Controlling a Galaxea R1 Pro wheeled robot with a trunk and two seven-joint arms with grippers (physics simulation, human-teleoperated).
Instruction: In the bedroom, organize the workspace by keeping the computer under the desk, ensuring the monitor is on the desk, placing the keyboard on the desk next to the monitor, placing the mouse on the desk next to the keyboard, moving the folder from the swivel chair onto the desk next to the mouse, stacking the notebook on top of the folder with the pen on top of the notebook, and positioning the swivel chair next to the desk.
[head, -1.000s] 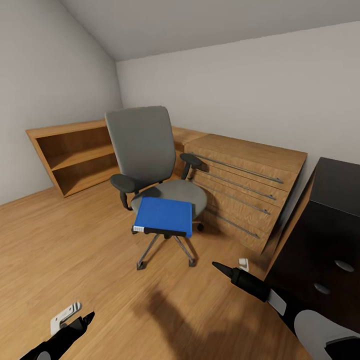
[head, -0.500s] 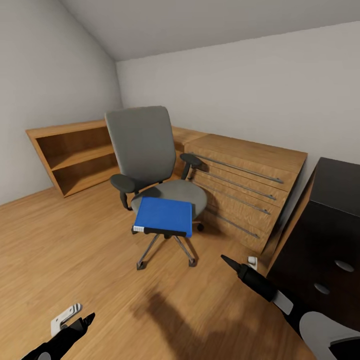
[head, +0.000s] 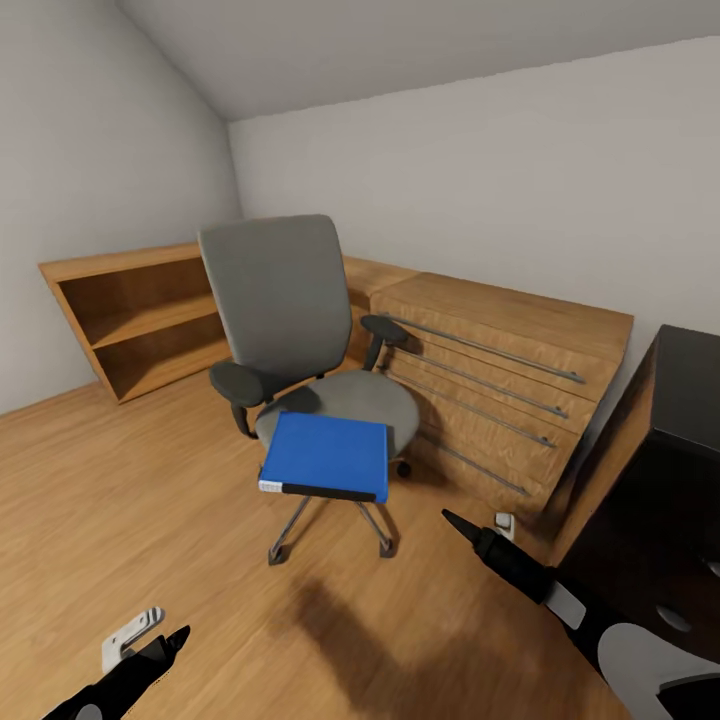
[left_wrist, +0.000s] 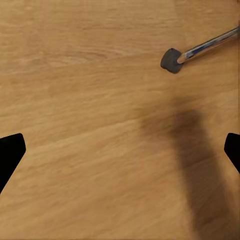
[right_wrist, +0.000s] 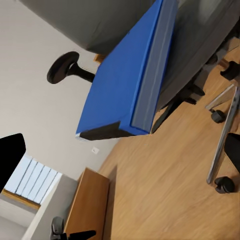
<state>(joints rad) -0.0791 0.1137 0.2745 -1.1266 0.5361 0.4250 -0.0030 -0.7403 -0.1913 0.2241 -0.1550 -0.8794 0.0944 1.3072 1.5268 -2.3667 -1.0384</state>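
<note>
- Mid-frame in the head view, the folder (head: 325, 456) lies on the swivel chair (head: 300, 350) seat.
- Left gripper (left_wrist: 120, 150) spread wide over floor (head: 120, 500).
- Right gripper (right_wrist: 125, 150) likewise spread, grasping nothing.

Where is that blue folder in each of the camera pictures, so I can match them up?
Head view: the folder lies on the chair seat, at the picture's centre, its near edge overhanging the front.
Right wrist view: the folder is large, running from top right to lower left, the picture tilted.
Left wrist view: no folder here, just floor.
Shared landmark: the chair's chrome base leg.
</note>
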